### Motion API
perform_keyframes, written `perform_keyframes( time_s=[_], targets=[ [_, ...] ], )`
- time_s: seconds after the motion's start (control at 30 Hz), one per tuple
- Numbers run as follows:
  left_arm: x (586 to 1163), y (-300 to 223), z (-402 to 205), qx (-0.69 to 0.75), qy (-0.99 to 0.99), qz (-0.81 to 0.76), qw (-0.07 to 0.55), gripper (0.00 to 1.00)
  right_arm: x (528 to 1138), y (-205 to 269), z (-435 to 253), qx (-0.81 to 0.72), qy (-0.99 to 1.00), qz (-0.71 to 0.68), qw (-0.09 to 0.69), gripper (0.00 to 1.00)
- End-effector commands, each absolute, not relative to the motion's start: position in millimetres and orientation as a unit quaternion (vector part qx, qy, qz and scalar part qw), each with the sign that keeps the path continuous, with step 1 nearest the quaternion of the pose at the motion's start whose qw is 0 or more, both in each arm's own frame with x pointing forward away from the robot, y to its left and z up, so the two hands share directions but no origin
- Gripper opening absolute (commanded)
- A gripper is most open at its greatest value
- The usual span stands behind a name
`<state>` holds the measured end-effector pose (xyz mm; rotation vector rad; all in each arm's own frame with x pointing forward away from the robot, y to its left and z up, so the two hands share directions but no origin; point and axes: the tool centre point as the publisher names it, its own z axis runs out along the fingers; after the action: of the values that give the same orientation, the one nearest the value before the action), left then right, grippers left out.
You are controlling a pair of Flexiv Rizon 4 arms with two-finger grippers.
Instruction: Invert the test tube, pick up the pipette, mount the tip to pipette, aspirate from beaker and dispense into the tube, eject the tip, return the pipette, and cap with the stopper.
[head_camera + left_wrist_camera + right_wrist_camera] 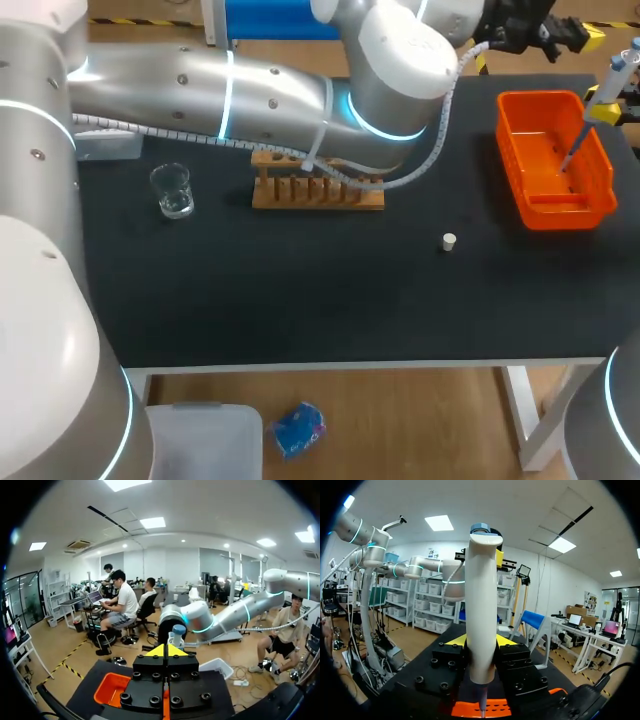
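1. Right gripper is clamped on the pipette body, one finger on each side. It's held over the orange bin with the tip mounted and pointing down into it.
2. Left gripper: yellow tips pressed together, nothing between them, close to the pipette's blue head.
3. Looks like the eject step. Risk: an off-axis push on the head slides or tilts the pipette in the right grip, and the tip drops outside the bin.
4. Risk: tight quarters, so the two grippers could clash above the bin.
5. Left arm spans the rack; a low retract could knock it. Can't see the tube. Stopper lies loose on the mat, beaker beside the rack.
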<state>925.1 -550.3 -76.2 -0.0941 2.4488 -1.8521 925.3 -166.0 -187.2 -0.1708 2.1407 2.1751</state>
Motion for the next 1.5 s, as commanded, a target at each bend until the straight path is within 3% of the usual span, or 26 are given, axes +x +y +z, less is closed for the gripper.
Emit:
perform_keyframes(
  time_s=[0.03,1.5],
  targets=[
    [924,-558,-79,-0.03,0.792,-0.608,0.037,0.0,925,-166,-186,-0.056,0.701,0.71,0.043,0.0],
    [915,-575,-95,-0.027,0.786,-0.618,0.023,0.0,925,-166,-186,-0.056,0.701,0.71,0.043,0.0]
  ],
)
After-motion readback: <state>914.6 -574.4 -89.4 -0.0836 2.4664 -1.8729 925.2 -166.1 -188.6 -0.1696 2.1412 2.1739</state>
